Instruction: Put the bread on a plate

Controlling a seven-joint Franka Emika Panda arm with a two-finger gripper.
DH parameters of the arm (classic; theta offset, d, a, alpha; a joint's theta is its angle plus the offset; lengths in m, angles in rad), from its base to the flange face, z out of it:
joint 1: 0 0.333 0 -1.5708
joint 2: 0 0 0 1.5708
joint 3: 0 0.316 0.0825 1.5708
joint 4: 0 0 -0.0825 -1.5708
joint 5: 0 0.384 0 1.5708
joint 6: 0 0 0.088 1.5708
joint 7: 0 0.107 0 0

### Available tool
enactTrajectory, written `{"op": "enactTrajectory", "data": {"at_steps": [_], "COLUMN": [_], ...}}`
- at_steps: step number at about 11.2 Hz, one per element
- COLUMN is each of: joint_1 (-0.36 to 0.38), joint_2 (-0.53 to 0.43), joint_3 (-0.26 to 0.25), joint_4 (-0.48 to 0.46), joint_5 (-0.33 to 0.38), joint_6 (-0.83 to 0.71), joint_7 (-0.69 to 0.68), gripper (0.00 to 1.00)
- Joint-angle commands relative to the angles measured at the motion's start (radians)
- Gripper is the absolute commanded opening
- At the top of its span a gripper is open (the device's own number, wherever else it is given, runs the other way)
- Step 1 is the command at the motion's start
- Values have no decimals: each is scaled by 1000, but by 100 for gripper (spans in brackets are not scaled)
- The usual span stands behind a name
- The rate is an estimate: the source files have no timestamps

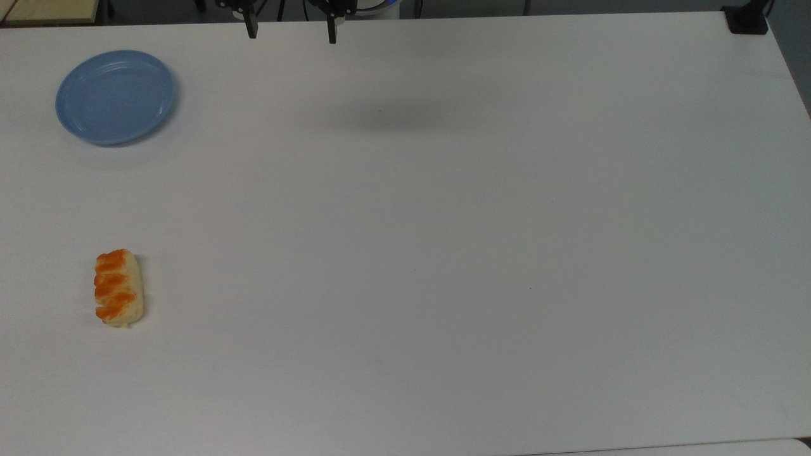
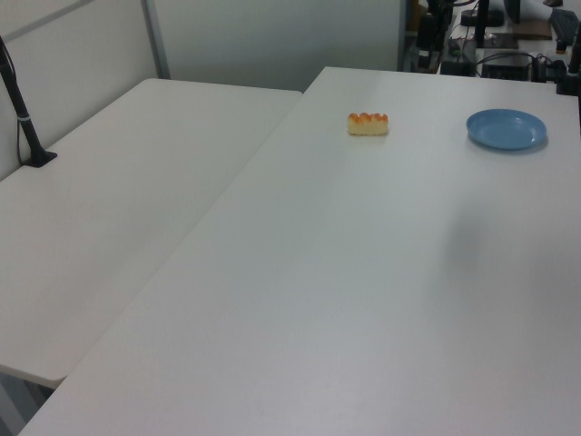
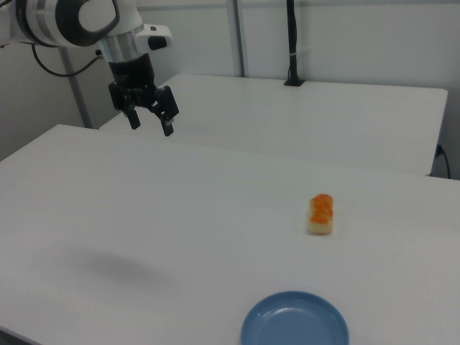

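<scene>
The bread [image 1: 118, 287], a small cream bun with orange stripes, lies on the white table at the top view's lower left; I also see the bread [image 2: 368, 123] in the left view and the bread [image 3: 321, 213] in the right view. The light-blue plate [image 1: 115, 96] sits bare at the top view's upper left, the plate [image 2: 507, 129] at the left view's right, and the plate [image 3: 295, 319] at the right view's bottom edge. My gripper [image 1: 291, 33] hangs open high above the table's far edge, well away from both; in the right view the gripper [image 3: 150, 123] holds nothing.
A second white table [image 2: 118, 209] adjoins this one on the left view's left. A black post [image 2: 23, 118] stands on it. A black clamp [image 1: 747, 19] sits at the top view's upper right corner. The table's bare top [image 1: 443, 253] spreads wide.
</scene>
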Motion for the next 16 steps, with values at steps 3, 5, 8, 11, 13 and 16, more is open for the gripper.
{"op": "enactTrajectory", "data": {"at_steps": [3, 5, 8, 11, 13, 16], "joint_1": [-3, -18, -32, -95, -142, -219], "joint_2": [-9, 7, 33, 131, 192, 299], "joint_3": [-3, -3, -4, -14, -14, -15], "joint_4": [-10, -6, -1, 42, 71, 173], "joint_5": [-4, -13, -19, -71, -133, -137], "joint_6": [-6, -1, 5, 124, 189, 238], "joint_7": [-18, -18, -18, -18, -61, -118], "gripper": [100, 100, 100, 100, 100, 100]}}
